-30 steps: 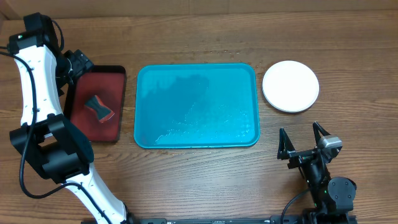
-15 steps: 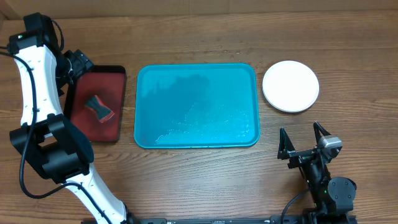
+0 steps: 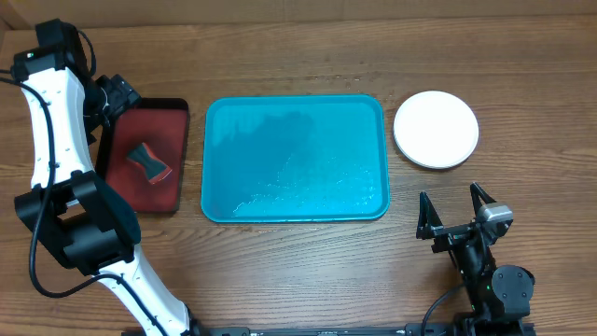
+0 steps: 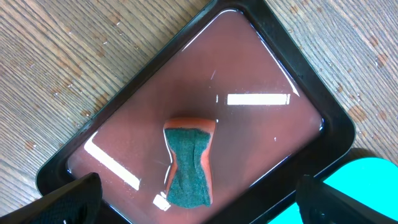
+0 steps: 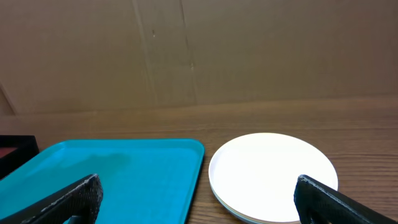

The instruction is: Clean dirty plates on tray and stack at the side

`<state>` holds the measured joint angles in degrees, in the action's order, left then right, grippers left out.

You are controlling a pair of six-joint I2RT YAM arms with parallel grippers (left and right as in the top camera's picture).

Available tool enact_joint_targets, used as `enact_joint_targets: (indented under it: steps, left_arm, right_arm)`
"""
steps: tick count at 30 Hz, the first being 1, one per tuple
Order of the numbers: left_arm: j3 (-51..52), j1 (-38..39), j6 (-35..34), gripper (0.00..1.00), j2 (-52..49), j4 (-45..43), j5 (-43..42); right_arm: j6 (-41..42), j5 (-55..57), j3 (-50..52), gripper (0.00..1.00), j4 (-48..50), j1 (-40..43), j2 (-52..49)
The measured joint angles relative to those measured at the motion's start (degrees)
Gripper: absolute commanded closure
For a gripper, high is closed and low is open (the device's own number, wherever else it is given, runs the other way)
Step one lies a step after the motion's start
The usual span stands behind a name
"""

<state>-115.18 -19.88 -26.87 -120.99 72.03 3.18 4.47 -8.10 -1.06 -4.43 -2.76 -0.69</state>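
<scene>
The plates (image 3: 436,129) sit as a small pile on the bare table (image 3: 280,271), just off the right end of the tray (image 3: 295,159) and not touching it. The top one is white, and from the right wrist view a second rim peeks out under it. The turquoise tray lies in the middle of the table, a streaky sheen across its floor.

The right tool (image 3: 448,192) hangs near the table's front edge, in front of the plates and clear of them, its two fingers spread wide and holding nothing. Over on the left, a dark-red tray (image 4: 124,118) lies beside the turquoise one with a small gap between them. A green-faced orange sponge (image 4: 189,162) lies flat in it. The left tool (image 4: 198,179) hovers above that sponge, fingers parted to either side, gripping nothing.
</scene>
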Motion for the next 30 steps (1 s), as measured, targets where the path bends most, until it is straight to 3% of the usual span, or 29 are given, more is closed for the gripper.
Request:
enact_joint_targets:
  steps: [8,21,30]
  left_arm:
    - [0.0,0.0,0.0,0.0,0.0,-0.22,0.09]
    - [0.02,0.15,0.72,0.0,0.31,6.86,-0.96]
    - [0.07,0.5,1.57,0.0,9.11,9.31,-2.36]
  right_arm:
    - [-0.02,0.02,0.0,0.0,0.02,0.0,0.0]
    - [0.0,0.0,0.0,0.0,0.02,0.0,0.0]
    - [-0.02,0.02,0.0,0.0,0.07,0.0,0.0]
